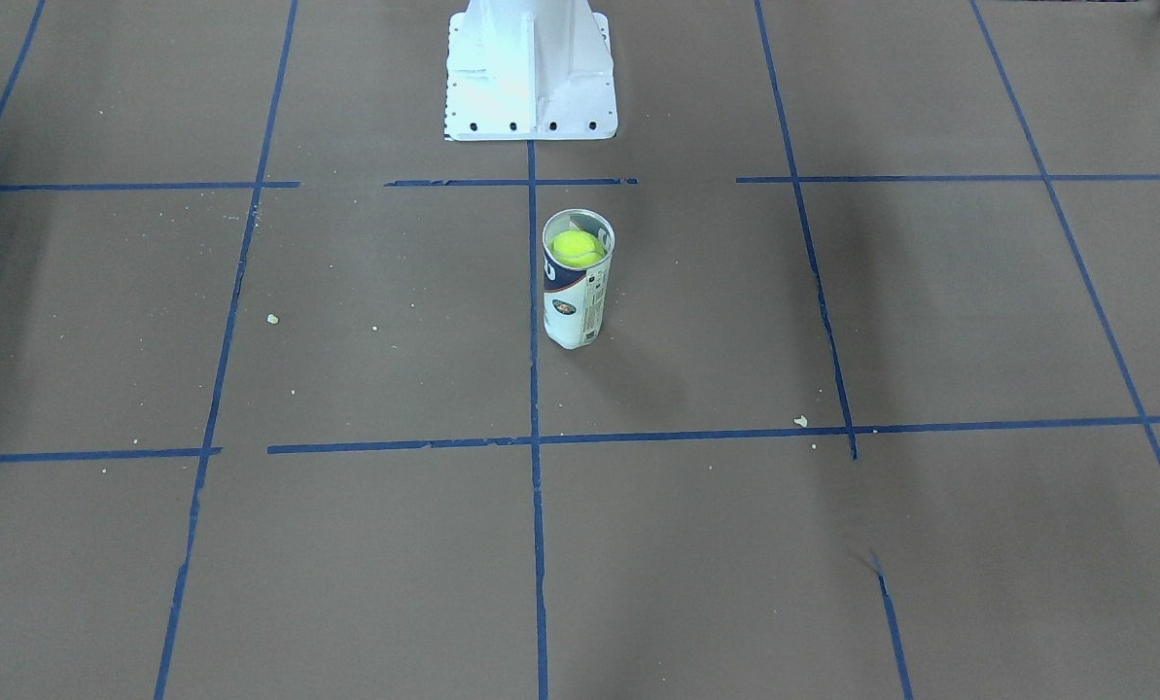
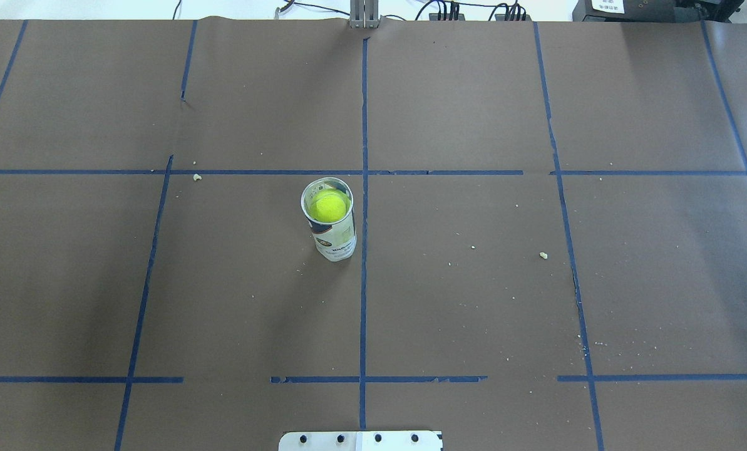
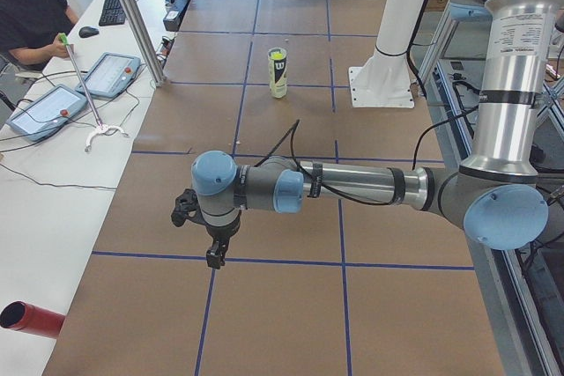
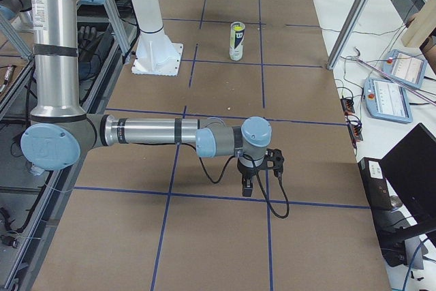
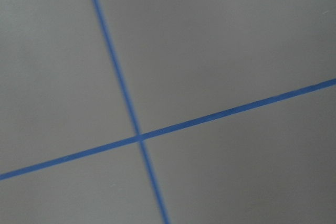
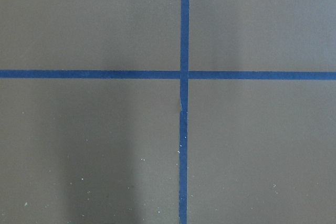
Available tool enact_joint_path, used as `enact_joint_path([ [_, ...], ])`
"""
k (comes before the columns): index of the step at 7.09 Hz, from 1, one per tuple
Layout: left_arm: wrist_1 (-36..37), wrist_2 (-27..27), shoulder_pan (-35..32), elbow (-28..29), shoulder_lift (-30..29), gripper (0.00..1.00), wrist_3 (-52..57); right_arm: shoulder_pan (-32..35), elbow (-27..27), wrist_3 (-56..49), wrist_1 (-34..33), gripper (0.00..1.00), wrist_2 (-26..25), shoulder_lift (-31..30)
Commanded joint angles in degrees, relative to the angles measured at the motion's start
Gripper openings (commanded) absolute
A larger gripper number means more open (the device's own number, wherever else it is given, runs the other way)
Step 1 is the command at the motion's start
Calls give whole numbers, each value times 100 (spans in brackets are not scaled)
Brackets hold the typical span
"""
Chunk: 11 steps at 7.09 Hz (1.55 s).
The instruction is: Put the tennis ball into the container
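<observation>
One tennis ball (image 1: 578, 248) inside upright container (image 1: 574, 309)

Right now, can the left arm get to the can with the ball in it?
Probably yes. The left gripper hangs far from the can, but nothing stands between them, and the can is upright with its top open.

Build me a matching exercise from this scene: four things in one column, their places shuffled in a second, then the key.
Things
1. fluorescent yellow-green fuzzy tennis ball
2. tall clear-plastic can with white and navy label
3. white metal pedestal with bolt holes
4. left gripper

Places
A. above a crossing of blue tape lines, far from the can
B. upright on the brown table
C. inside the can, near its open top
D. at the table's edge on the robot's side

Pairs: 1-C, 2-B, 3-D, 4-A
</observation>
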Motion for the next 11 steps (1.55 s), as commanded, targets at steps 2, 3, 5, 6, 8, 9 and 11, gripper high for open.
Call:
enact_joint_path([
  [2, -89, -11, -47, 154, 383, 100, -20, 5, 0, 0, 0, 100, 0, 0],
  [3, -80, -11, -56, 127, 394, 100, -29, 5, 0, 0, 0, 100, 0, 0],
  [5, 138, -20, -48, 22, 376, 100, -29, 5, 0, 0, 0, 100, 0, 0],
  [6, 340, -29, -47, -92, 376, 100, -29, 5, 0, 0, 0, 100, 0, 0],
  [8, 623, -55, -47, -216, 376, 100, -20, 5, 0, 0, 0, 100, 0, 0],
  [9, 606, -168, -47, -199, 376, 100, -11, 5, 0, 0, 0, 100, 0, 0],
  [11, 597, -169, -47, -190, 376, 100, -2, 5, 0, 0, 0, 100, 0, 0],
])
